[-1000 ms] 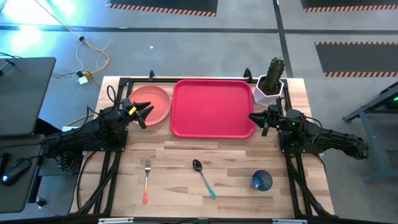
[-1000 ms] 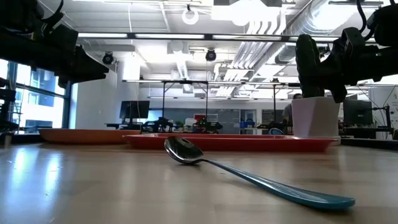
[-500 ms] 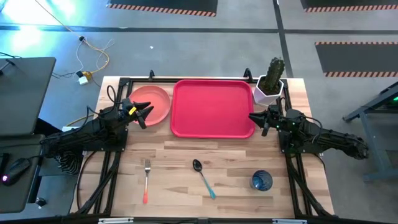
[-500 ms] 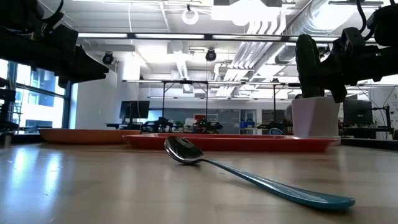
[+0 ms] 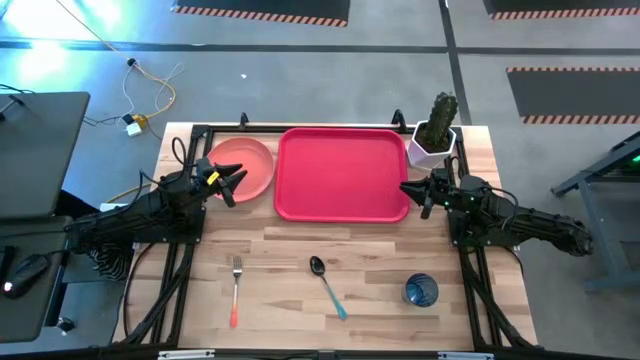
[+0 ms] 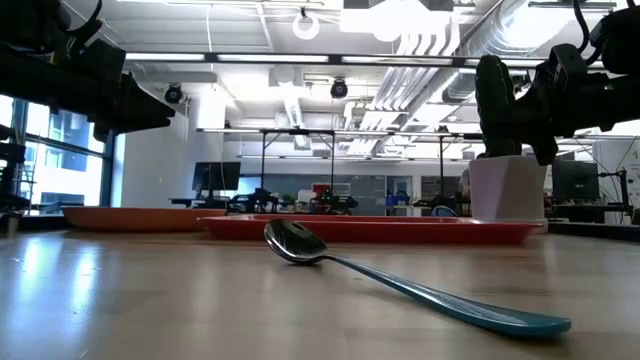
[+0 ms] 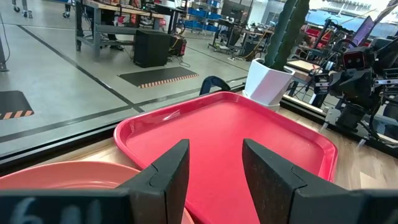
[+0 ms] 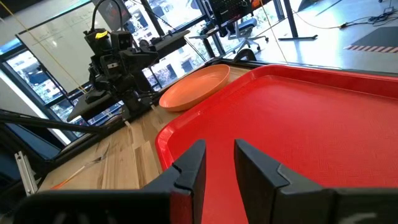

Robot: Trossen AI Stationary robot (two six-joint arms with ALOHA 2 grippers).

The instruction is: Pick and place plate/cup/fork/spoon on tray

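The left gripper point(image 5: 232, 182) hovered over the near side of the plate point(image 5: 247, 165), with its fingers point(image 7: 170, 174) apart and nothing between them. The right gripper point(image 5: 415, 192) was at the right edge of the tray point(image 5: 342, 172), close to its near right corner, also with its fingers point(image 8: 189, 168) apart and holding nothing.

The plate lay on the tabletop point(image 5: 370, 250) near the far left corner, and its rim was just beside the left edge of the tray; whether the two touched could not be told. The tray lay along the far edge of the tabletop, about in the middle, and nothing was on it. A white pot with a cactus point(image 5: 436, 130) stood just beside the far right corner of the tray, near the far right corner of the tabletop.

The other three things were along the near edge, well apart from both grippers. The fork point(image 5: 235, 289) lay toward the left, with its tines pointing to the far edge and its orange handle to the near edge. The spoon point(image 5: 327, 285) lay about in the middle, with its bowl toward the tray and its blue handle slanted to the near right. The cup point(image 5: 421, 290) stood upright toward the near right corner.
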